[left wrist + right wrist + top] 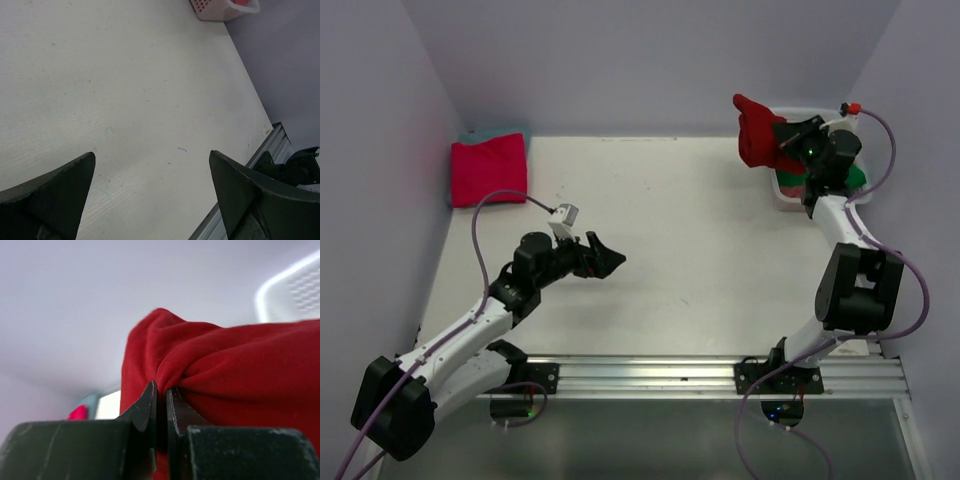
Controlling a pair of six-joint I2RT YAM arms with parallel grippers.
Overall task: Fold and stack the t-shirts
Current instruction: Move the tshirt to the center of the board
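Note:
My right gripper [782,140] is shut on a dark red t-shirt [754,130], which hangs bunched in the air beside the white basket [782,196] at the back right. In the right wrist view a fold of that dark red t-shirt [225,370] is pinched between the closed fingers [145,407]. Green cloth [855,178] and more red cloth lie in the basket. A folded magenta-pink t-shirt [488,170] lies on a teal one [492,133] at the back left corner. My left gripper [608,257] hovers open over the bare table, left of centre, holding nothing.
Grey walls close the table on the left, back and right. A metal rail [720,372] runs along the near edge, carrying both arm bases. In the left wrist view the basket [220,9] shows at the top, and the table edge [265,145] at the right.

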